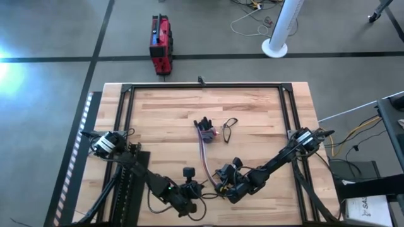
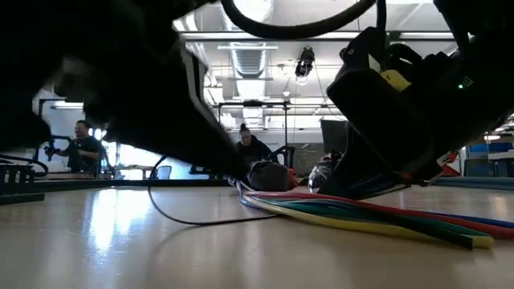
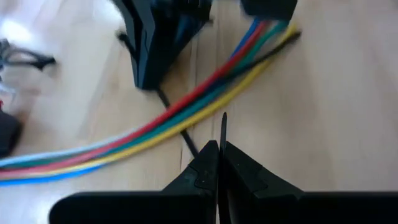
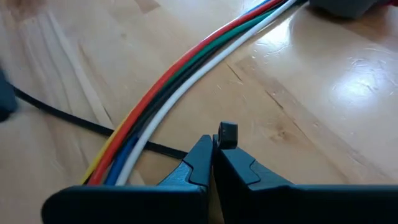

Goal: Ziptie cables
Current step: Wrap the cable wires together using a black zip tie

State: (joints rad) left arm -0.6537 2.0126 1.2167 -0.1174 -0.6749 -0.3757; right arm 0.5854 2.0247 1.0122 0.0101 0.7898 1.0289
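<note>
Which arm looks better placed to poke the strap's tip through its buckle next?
Probably the left: the left gripper is shut on the ziptie, at its thin free tip beside the cables, while the right gripper grips the square head.

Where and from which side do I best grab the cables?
Grip the cables on their straight middle stretch, from straight above, jaws straddling the bundle: the wires lie flat, side by side on the table. The left end effector and right end effector are shut on the ziptie.
</note>
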